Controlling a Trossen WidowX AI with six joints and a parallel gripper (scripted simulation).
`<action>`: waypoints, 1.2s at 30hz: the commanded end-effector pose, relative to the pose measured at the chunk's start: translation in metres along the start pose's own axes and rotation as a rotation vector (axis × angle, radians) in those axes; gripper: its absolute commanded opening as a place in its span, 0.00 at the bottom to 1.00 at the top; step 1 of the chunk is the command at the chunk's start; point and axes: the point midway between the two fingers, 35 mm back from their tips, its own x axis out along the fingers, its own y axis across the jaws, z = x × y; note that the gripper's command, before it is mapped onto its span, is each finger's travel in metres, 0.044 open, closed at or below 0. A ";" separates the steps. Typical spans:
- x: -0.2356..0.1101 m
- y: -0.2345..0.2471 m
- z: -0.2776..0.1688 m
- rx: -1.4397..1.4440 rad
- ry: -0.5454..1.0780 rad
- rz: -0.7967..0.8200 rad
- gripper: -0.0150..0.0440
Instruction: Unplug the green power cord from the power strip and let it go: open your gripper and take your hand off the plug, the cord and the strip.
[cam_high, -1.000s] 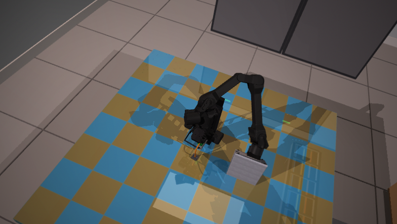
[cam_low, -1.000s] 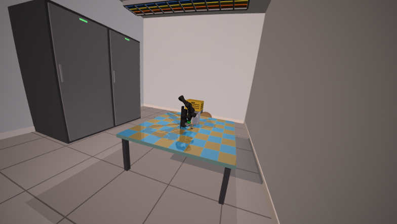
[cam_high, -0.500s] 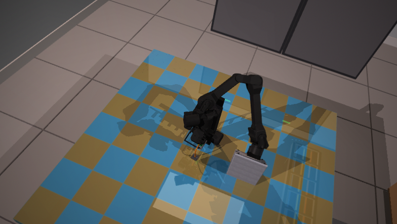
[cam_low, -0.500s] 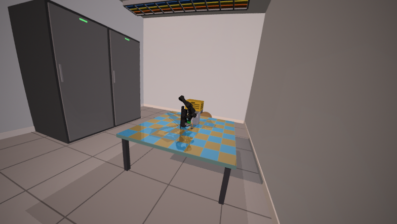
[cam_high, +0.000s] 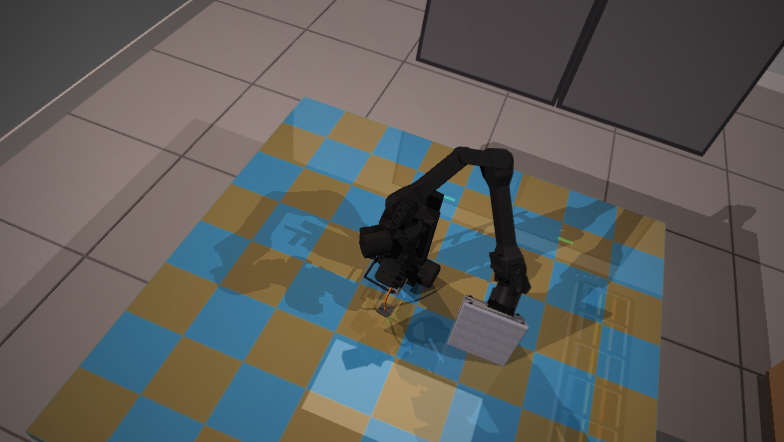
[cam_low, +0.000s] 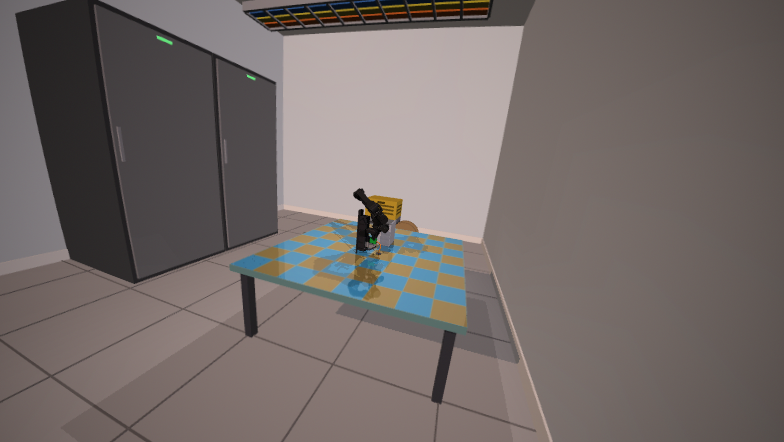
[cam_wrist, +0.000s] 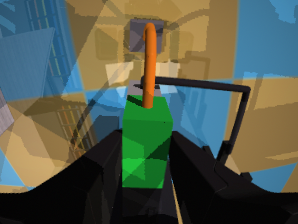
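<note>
My gripper points down at the checkered table and is shut on the green plug, which stands between the black fingers. An orange strand runs from the plug's tip down to a small grey block lying on a tan square. The plug hangs a little above that block. A thin black bent line runs past the fingertips. In the top and exterior views the arm hides most of the plug.
The arm's grey ribbed base stands to the right of the gripper. Dark cabinets stand behind the table. A yellow box sits on the floor beyond the table's far edge.
</note>
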 end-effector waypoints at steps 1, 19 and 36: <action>-0.011 -0.004 0.037 0.023 -0.096 -0.008 0.25; -0.009 -0.002 0.039 0.025 -0.091 0.003 0.53; -0.017 -0.003 0.032 0.019 -0.091 -0.007 0.53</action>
